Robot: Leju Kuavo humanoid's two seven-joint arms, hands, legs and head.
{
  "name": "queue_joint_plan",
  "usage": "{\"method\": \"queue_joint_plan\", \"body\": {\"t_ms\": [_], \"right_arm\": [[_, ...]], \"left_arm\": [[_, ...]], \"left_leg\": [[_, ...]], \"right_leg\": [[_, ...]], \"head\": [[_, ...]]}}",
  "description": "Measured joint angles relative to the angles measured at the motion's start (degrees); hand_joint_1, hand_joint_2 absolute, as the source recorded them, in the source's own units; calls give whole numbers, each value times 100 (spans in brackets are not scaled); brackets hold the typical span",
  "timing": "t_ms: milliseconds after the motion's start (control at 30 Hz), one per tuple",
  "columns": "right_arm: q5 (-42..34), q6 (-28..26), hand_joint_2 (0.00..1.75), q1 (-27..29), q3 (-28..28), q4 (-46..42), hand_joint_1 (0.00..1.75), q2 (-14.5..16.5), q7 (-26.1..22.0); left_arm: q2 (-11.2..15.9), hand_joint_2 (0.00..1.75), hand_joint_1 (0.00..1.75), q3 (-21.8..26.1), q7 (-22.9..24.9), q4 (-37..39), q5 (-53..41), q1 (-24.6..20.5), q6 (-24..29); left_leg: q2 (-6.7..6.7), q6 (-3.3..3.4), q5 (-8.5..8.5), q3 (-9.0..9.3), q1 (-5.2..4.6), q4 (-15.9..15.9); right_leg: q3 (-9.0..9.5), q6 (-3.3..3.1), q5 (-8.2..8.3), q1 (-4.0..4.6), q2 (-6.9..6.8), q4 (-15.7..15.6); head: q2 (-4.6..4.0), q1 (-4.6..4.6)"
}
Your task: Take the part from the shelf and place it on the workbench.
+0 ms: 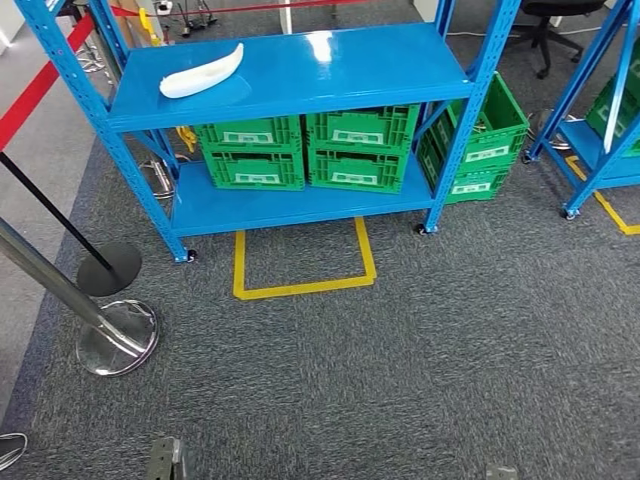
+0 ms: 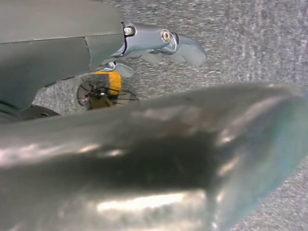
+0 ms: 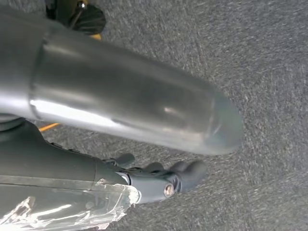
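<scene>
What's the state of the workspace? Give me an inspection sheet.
Surface: grey carpet with a yellow taped square in front of the shelf.
Job's things: white part lying on the top shelf board, left side.
Clutter: green crates on the lower board.
Hands: left hand and right hand hang over the carpet, holding nothing.
Cables: white cable on the floor at lower left, another near the chair behind.
Surroundings: barrier posts at left, second rack at right, chair behind.

part (image 1: 201, 74): smooth white plastic | shelf (image 1: 302, 75): glossy blue painted metal | crates (image 1: 355, 148): green plastic | floor (image 1: 423, 370): rough grey carpet
</scene>
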Motion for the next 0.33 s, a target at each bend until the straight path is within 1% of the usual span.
{"method": "queue_joint_plan", "body": {"t_ms": [33, 67, 100, 133, 167, 200, 233, 267, 300, 333], "right_arm": [[14, 1, 0, -10, -13, 4, 0, 3, -13], [25, 3, 0, -20, -27, 7, 0, 7, -26], [35, 6, 0, -29, -40, 11, 0, 10, -40], [43, 9, 0, -34, -56, 17, 0, 12, -49], [46, 15, 0, -35, -73, 25, 0, 12, -56], [49, 26, 0, -35, -94, 35, 0, 12, -63], [48, 42, 0, -40, -114, 45, 0, 12, -68], [47, 58, 0, -47, -132, 54, 0, 12, -74], [47, 72, 0, -58, -150, 61, 0, 12, -80], [46, 78, 0, -64, -157, 65, 0, 12, -82]], "left_arm": [[1, 0, 0, 0, -4, 0, -2, 11, 4], [2, 0, 0, 0, -6, 0, -4, 13, 7], [1, 0, 0, 0, -9, 0, -5, 4, 10], [0, 0, 0, 0, -13, 0, -6, -13, 11], [-1, 0, 0, 0, -17, 0, -7, -32, 11], [-1, 0, 0, 0, -20, 0, -7, -42, 11], [-1, 0, 0, 0, -21, 0, -8, -38, 9], [-1, 0, 0, 1, -22, 0, -8, -26, 6], [1, 0, 0, 1, -24, 0, -8, -12, 2], [2, 0, 0, 1, -25, 0, -8, -3, -1]], "left_leg": [[18, -27, -4, -7, 8, 5], [138, -57, -35, -38, 3, 75], [311, -86, -108, -125, -8, 245], [518, -111, -220, -284, -18, 540], [665, -130, -356, -518, -23, 932], [726, -138, -465, -769, -19, 1322], [750, -138, -490, -969, -16, 1601], [756, -130, -402, -1071, -16, 1685], [756, -112, -205, -1056, -19, 1546], [756, -102, -88, -1031, -20, 1447]], "right_leg": [[19, -39, -10, 7, -68, -6], [54, -83, -27, 11, -139, -17], [99, -124, -49, 13, -221, -31], [145, -159, -81, 22, -311, -42], [190, -187, -122, 34, -407, -46], [236, -201, -168, 46, -494, -47], [288, -206, -218, 54, -570, -47], [348, -202, -270, 59, -626, -48], [417, -193, -323, 63, -662, -50], [453, -188, -350, 65, -682, -51]], "head": [[0, 2], [0, -20], [0, -42], [0, -65], [0, -87], [0, -90], [0, -90], [0, -90], [0, -90], [0, -91]]}}
